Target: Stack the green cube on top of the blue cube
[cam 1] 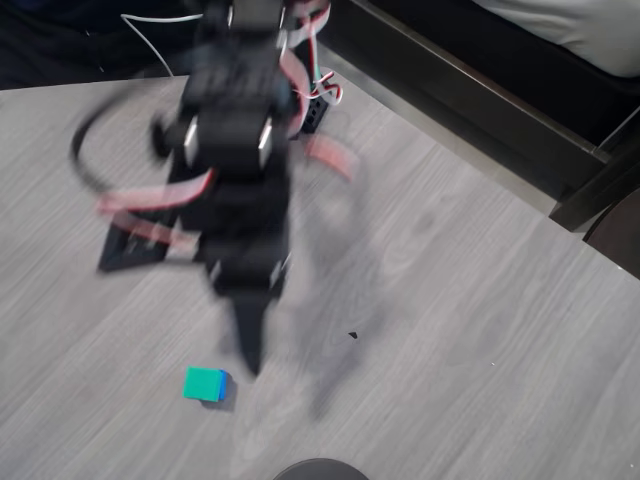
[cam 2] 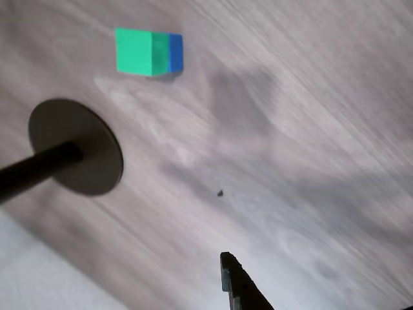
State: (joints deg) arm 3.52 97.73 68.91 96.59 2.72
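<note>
Gripper: your gripper [cam 1: 250,350] hangs above the table in the overhead view, blurred, its dark tip pointing down just right of the cubes. In the wrist view you get one dark fingertip [cam 2: 235,281] at the bottom edge. The jaws are wide open; they hold nothing you can see.

Green cube: the green cube [cam 1: 203,382] sits on top of the blue cube [cam 1: 222,386] in the overhead view, the blue showing as a thin strip at its right side. In the wrist view the green cube [cam 2: 134,51] hides most of the blue cube [cam 2: 175,53].

Table: grey wood-grain table [cam 1: 450,300], with a small dark speck [cam 2: 220,192] between the fingertip and the cubes. A round dark base on a rod [cam 2: 76,147] stands near the stack.

Step in hand: by my reading the stack is made and you are clear of it.

Next move: keep the tip off the cubes; check that green sits square and does not slide.
</note>
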